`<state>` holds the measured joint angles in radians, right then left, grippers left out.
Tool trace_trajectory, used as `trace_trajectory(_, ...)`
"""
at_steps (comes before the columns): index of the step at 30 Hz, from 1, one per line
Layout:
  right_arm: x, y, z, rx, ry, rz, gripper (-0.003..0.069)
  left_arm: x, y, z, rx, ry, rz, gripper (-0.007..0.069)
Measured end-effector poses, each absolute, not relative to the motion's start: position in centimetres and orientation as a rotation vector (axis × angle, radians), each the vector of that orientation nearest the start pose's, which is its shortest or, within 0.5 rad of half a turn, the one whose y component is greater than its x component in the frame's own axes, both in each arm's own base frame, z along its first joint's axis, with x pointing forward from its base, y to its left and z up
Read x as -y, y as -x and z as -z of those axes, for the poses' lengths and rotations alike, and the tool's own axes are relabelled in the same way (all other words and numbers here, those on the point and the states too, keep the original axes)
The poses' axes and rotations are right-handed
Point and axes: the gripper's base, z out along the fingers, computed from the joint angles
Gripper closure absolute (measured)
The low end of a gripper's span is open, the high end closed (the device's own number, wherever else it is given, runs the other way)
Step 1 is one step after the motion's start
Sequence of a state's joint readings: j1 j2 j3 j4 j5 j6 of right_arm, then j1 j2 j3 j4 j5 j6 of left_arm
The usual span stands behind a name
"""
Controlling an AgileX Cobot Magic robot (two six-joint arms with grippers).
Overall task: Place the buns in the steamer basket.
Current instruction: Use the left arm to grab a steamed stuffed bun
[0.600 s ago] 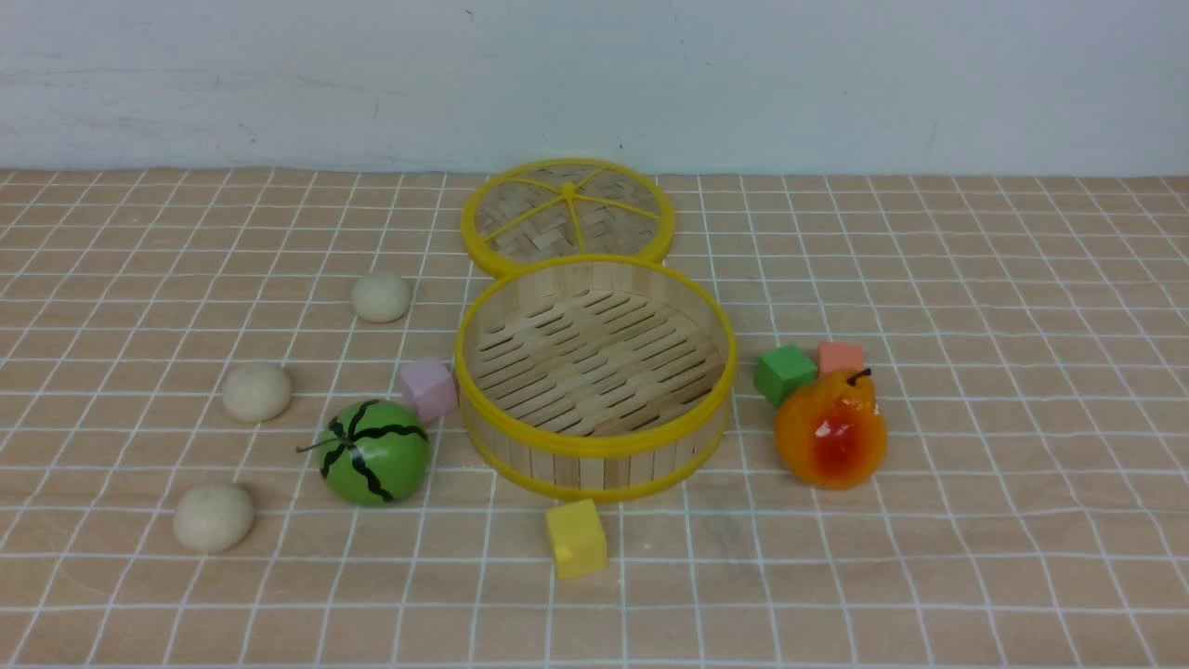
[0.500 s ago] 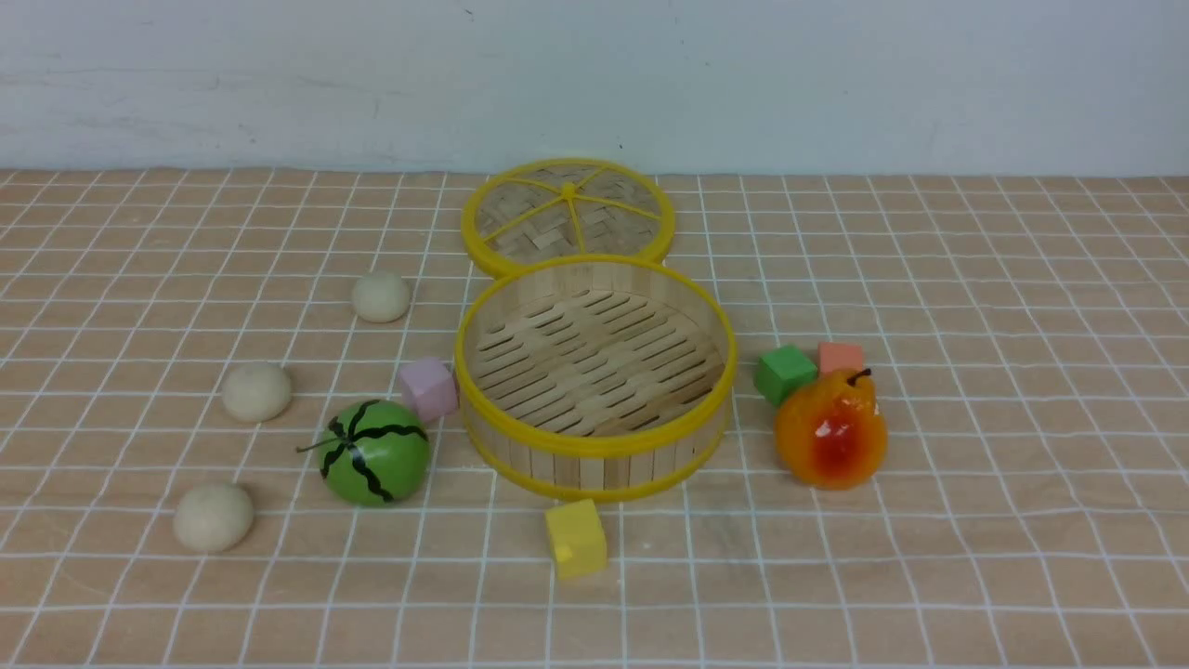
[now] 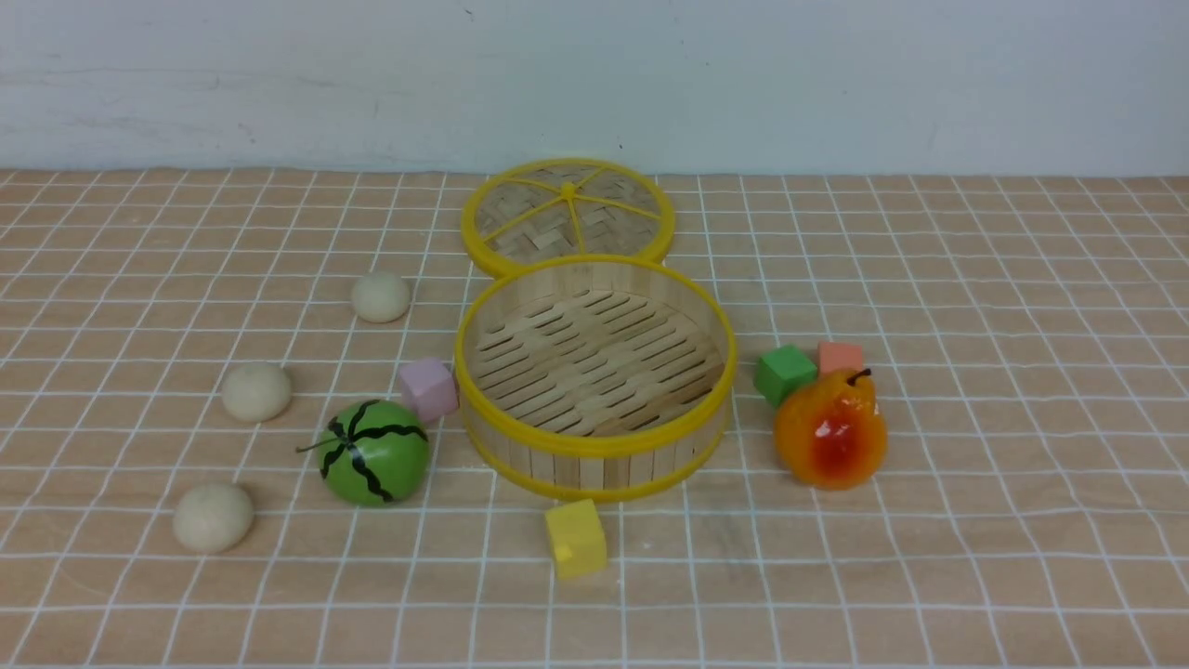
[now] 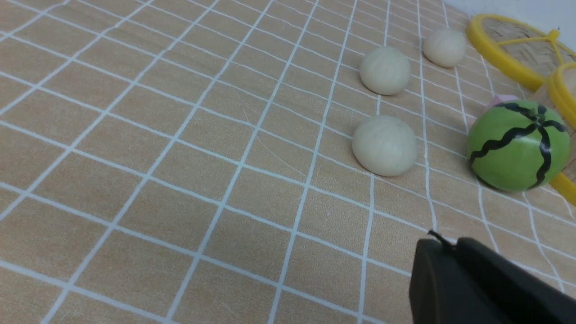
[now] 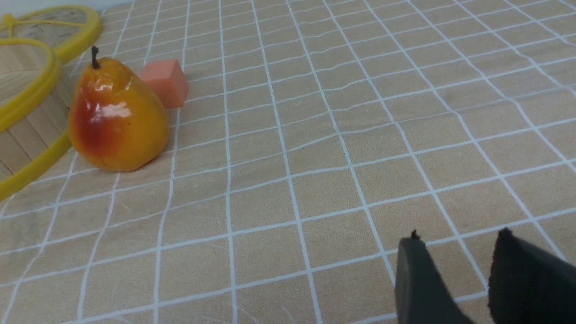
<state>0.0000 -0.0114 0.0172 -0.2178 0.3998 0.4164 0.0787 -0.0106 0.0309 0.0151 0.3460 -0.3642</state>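
Three cream-white buns lie on the checked cloth left of the steamer basket: one far, one in the middle, one near. They also show in the left wrist view. The basket is empty. My left gripper is shut and empty, above the cloth short of the near bun. My right gripper is open and empty, over bare cloth right of the pear. Neither gripper shows in the front view.
A green watermelon toy and a pink cube sit between the buns and the basket. The woven lid lies behind the basket. A yellow cube is in front. A green cube, an orange cube and a pear are right.
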Motion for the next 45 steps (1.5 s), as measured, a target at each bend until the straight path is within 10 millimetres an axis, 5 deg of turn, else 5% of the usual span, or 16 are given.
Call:
trace_trajectory(6, 0.8, -5.2, -17.3, -1.862, -0.259, -0.069, 0.0418, -0.3, -5.6, -18.4, -1.672, 0.412, 0.256, 0.0583)
trace_trajectory(12, 0.8, -5.2, -17.3, -1.862, -0.259, -0.069, 0.0418, -0.4, -5.7, -20.3, -1.387, 0.649, 0.576, 0.0573)
trace_trajectory(19, 0.8, -5.2, -17.3, -1.862, -0.259, -0.069, 0.0418, -0.7, -5.4, -21.9, -1.287, 0.584, 0.533, 0.0566)
trace_trajectory(29, 0.8, -5.2, -17.3, -1.862, -0.259, -0.069, 0.0418, 0.1, -3.6, -33.9, -1.325, 0.445, 0.480, 0.0554)
trace_trajectory(32, 0.8, -5.2, -17.3, -1.862, -0.259, -0.069, 0.0418, 0.2, -5.0, -38.3, -1.477, 0.459, 0.462, 0.0554)
trace_trajectory(35, 0.8, -5.2, -17.3, -1.862, -0.259, -0.069, 0.0418, 0.1, -7.5, -39.8, -1.615, 0.483, 0.435, 0.0550)
trace_trajectory(45, 0.8, -5.2, -17.3, -1.862, -0.259, -0.069, 0.0418, -0.6, -15.2, -37.4, -1.861, 0.573, 0.393, 0.0541)
